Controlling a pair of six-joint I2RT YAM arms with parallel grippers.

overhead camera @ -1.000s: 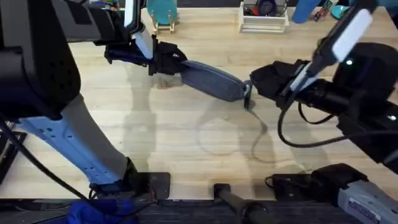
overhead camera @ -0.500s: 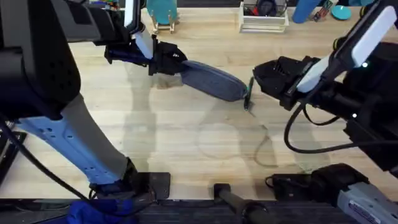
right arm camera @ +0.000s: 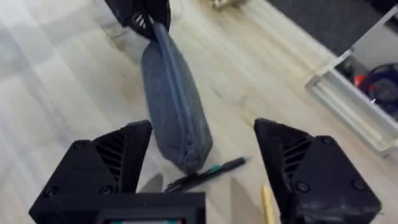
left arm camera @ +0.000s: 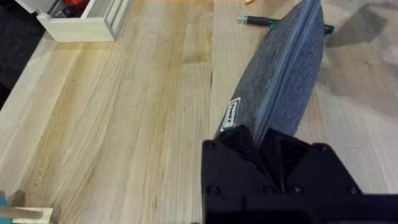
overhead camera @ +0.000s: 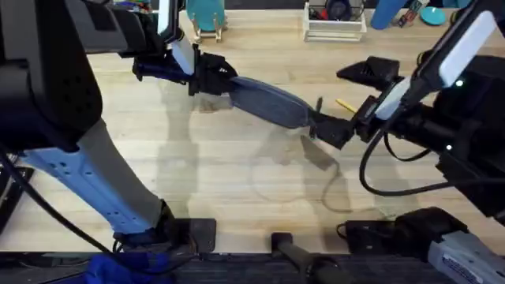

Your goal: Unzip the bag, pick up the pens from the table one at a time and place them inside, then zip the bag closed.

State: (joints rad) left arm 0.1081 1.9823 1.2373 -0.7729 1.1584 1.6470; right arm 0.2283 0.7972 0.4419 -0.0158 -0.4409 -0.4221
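The blue-grey bag is held slanted above the table, and my left gripper is shut on its left end. In the left wrist view the fingers clamp the bag by its label end. My right gripper stands wide open just past the bag's right end, touching nothing. A yellow pen lies between its fingers, and a dark pen lies against the bag's tip. The right wrist view shows the bag, the dark pen and the yellow pen between the spread fingers.
A white tray with small items stands at the table's back edge. A teal stand is at the back left and a blue cylinder at the back right. Bare wood stretches in front of the bag.
My right gripper has spread its fingers wide by the bag's right end, and the yellow pen now shows between them. The left gripper and the bag have stayed put.
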